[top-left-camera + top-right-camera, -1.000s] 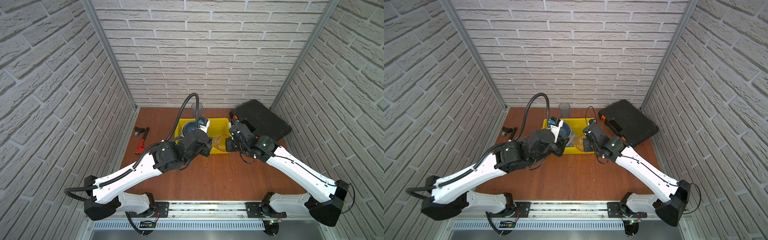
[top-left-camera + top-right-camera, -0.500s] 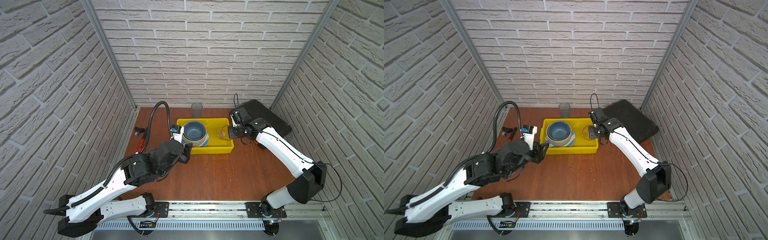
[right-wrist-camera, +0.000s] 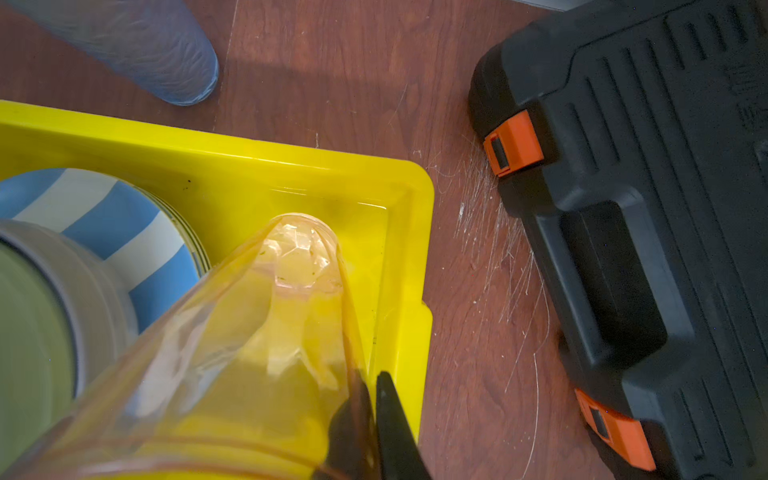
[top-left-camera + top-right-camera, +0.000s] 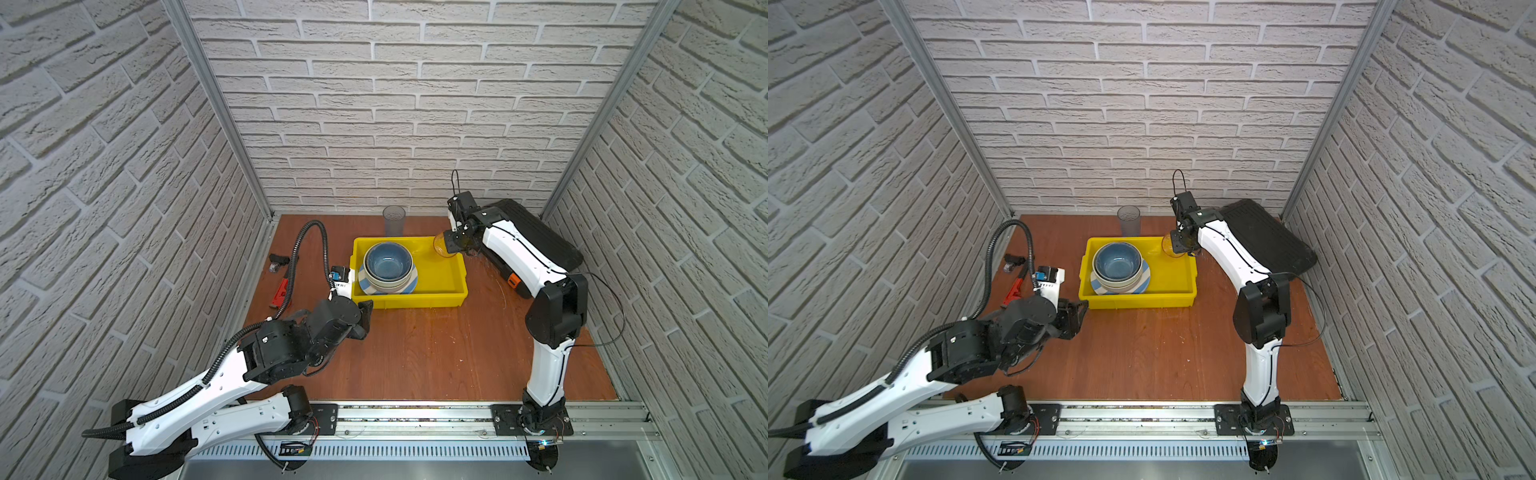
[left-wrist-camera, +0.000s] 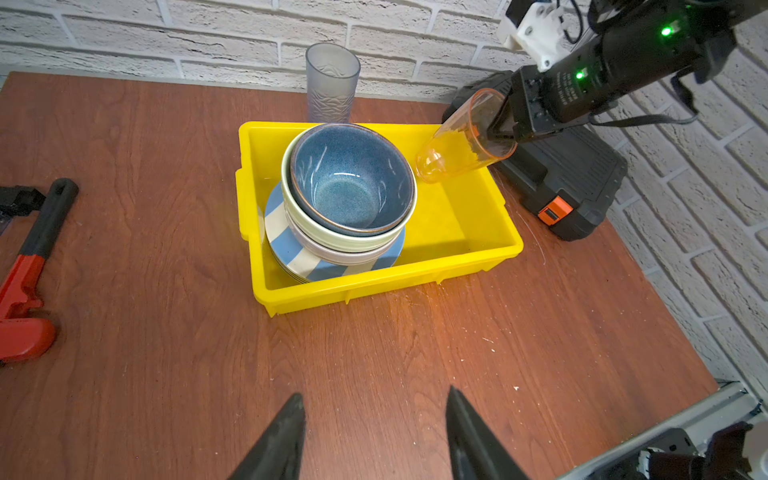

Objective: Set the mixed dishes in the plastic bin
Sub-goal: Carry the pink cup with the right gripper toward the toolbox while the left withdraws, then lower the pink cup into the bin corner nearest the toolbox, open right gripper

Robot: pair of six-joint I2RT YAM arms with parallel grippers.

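Orange tumbler [image 5: 461,141] slants, base (faceted) toward bin [image 5: 374,286].

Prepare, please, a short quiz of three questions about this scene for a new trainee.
1. Choose one: which bowl lies on top of the stack in the yellow bin? A. pale green B. blue C. lavender-grey
2. True or false: the right arm's jaws are shut on the rim of the orange-tinted tumbler, which is tilted above the bin.
3. Which dish stands outside the bin?
Key: 1. B, the blue bowl. 2. True. 3. The grey tumbler, on the table behind the bin.
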